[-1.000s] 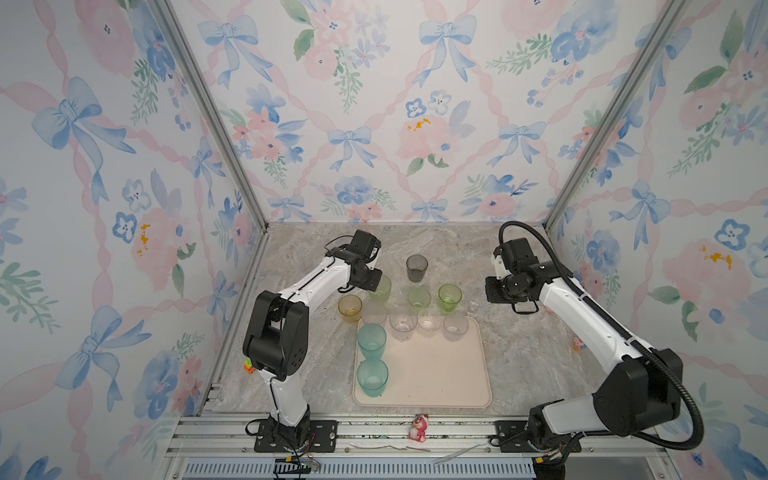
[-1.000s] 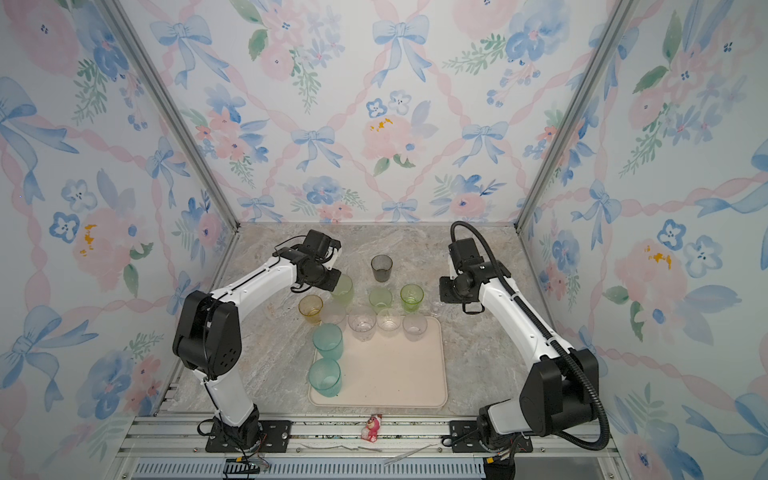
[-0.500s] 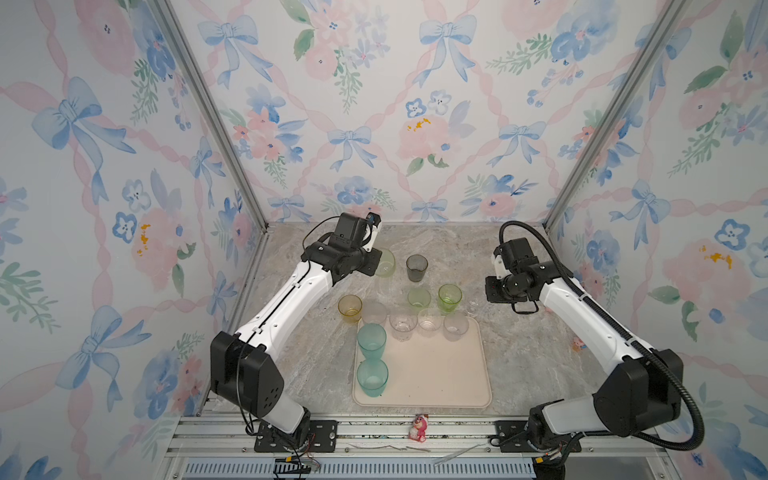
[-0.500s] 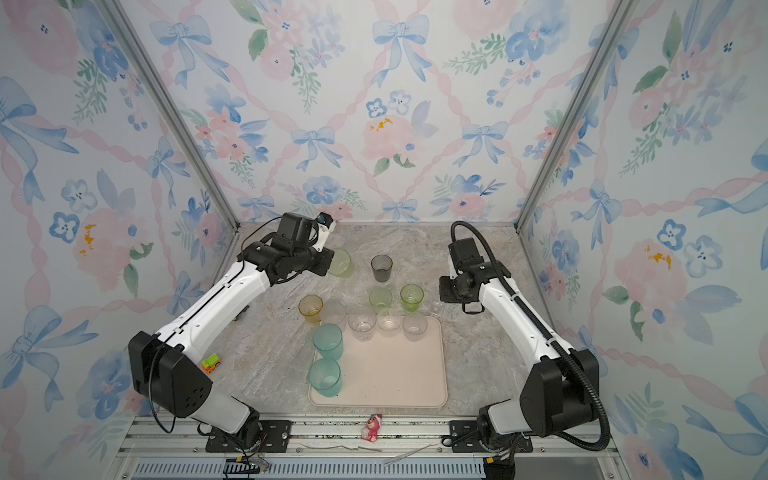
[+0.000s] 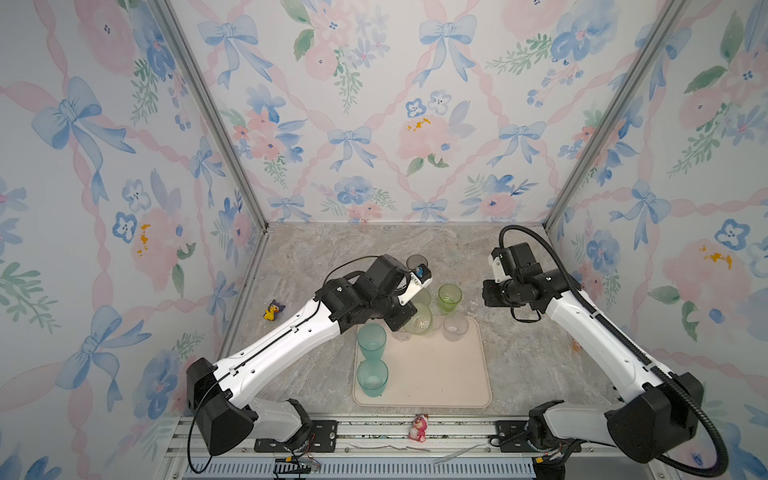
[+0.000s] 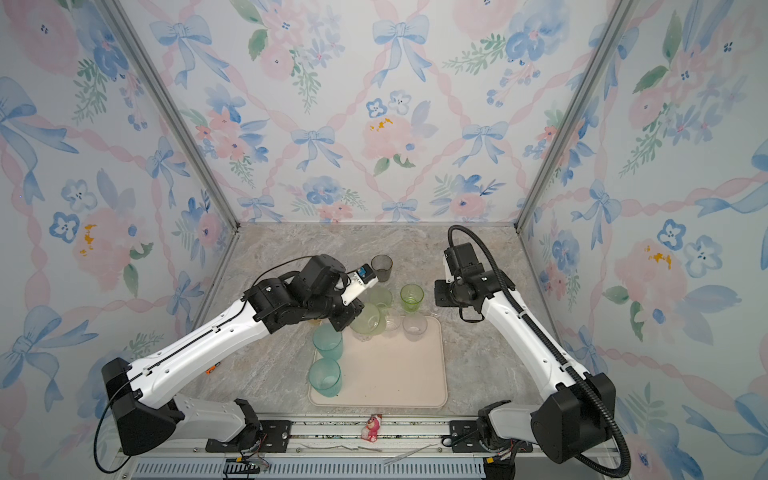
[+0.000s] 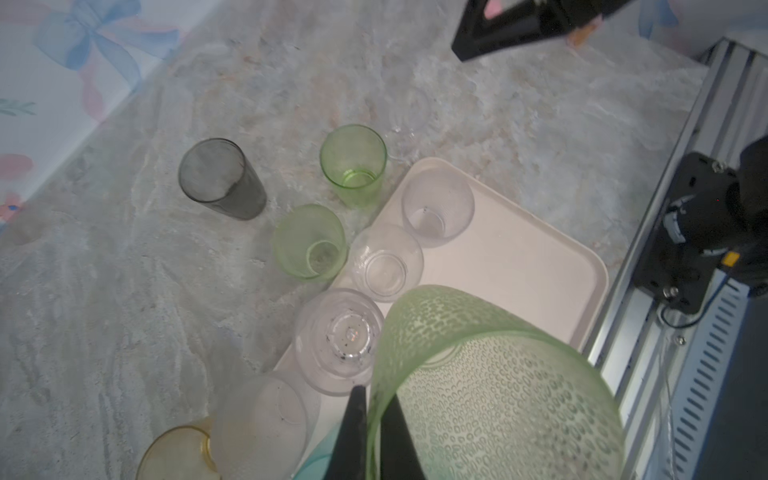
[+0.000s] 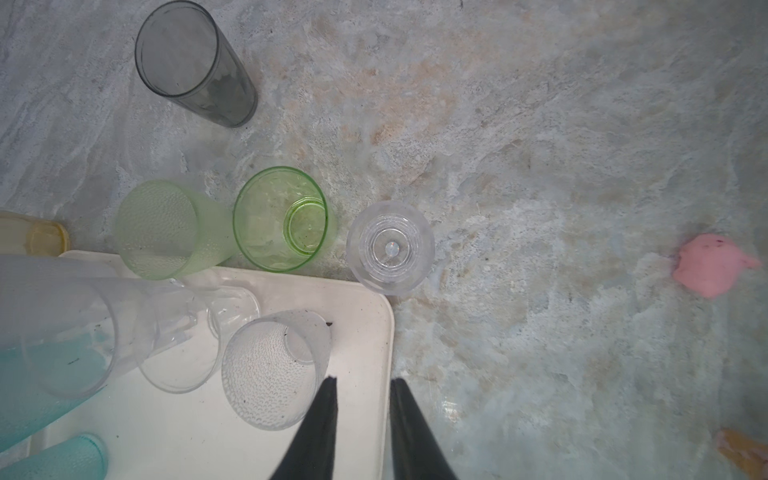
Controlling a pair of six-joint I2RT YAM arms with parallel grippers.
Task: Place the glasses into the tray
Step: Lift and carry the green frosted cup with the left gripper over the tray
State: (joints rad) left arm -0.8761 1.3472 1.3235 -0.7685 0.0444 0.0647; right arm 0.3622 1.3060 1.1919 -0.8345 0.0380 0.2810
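Note:
My left gripper (image 7: 374,392) is shut on the rim of a pale green dimpled glass (image 7: 498,395), one finger inside and one outside. In both top views this glass (image 5: 417,320) (image 6: 368,320) hangs tilted over the far edge of the cream tray (image 5: 436,374) (image 6: 395,374). Two teal glasses (image 5: 371,338) and several clear glasses (image 5: 456,326) stand in the tray. A grey glass (image 5: 417,262), a bright green glass (image 5: 449,297), another pale green one (image 7: 309,241) and a yellow one (image 7: 174,453) stand on the table. My right gripper (image 8: 361,380) hovers open and empty over the tray's far right corner (image 8: 374,316).
A clear glass (image 8: 390,249) sits on the table just beyond the tray's corner. A pink lump (image 8: 710,266) lies to the right near the wall. A duck toy (image 5: 272,311) sits by the left wall, and a pink figurine (image 5: 417,428) on the front rail.
My left arm lifted the pale green glass off the table, swung back, then came over the tray's far edge. The right arm has moved only a little.

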